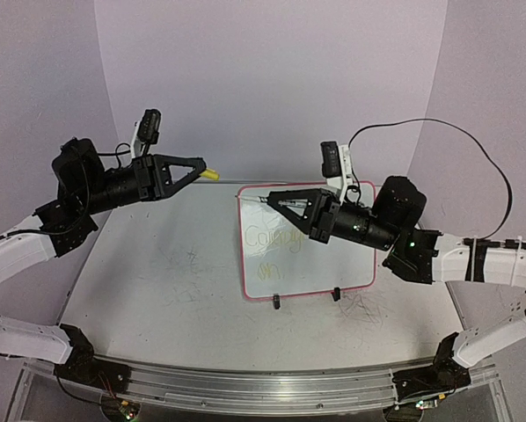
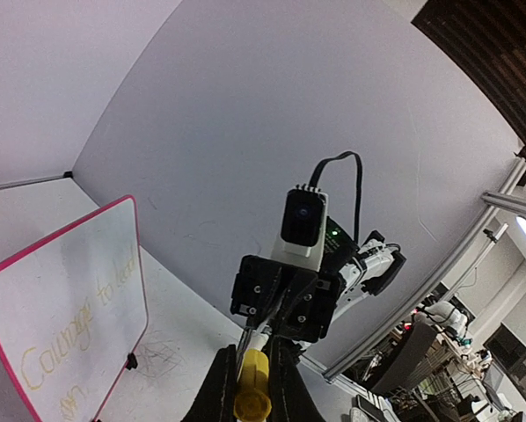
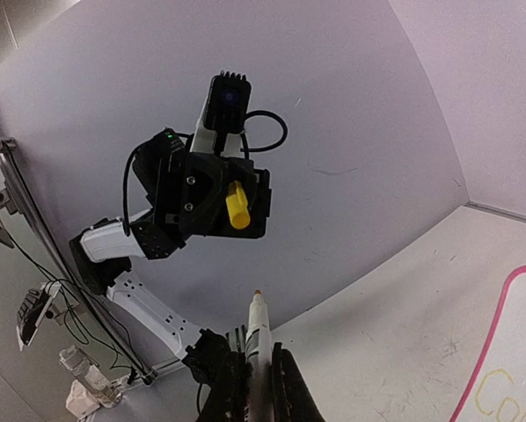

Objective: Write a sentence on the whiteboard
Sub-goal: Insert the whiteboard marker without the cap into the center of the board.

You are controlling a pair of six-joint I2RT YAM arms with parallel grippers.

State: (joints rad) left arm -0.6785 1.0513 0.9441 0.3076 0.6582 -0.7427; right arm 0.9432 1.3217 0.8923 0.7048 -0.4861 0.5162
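Observation:
The whiteboard [image 1: 333,259] with its pink-red rim stands tilted on two black clip feet at the table's middle right. Pale-yellow words of the sentence [image 1: 267,239] beginning "Courage" cover its left part, with a short second line below. My right gripper [image 1: 273,200] hovers over the board's top left corner, shut on a white marker [image 1: 287,205] whose bare tip points left. My left gripper [image 1: 201,165], raised to the left of the board, is shut on the yellow marker cap [image 1: 210,174]. The cap [image 2: 252,391] and the marker [image 3: 258,343] each sit between dark fingers, facing each other.
The white table [image 1: 157,272] carries faint scribble marks near its middle and beside the board's feet. Pale walls close in the back and both sides. An aluminium rail [image 1: 263,387] runs along the near edge. A black cable [image 1: 474,145] loops above the right arm.

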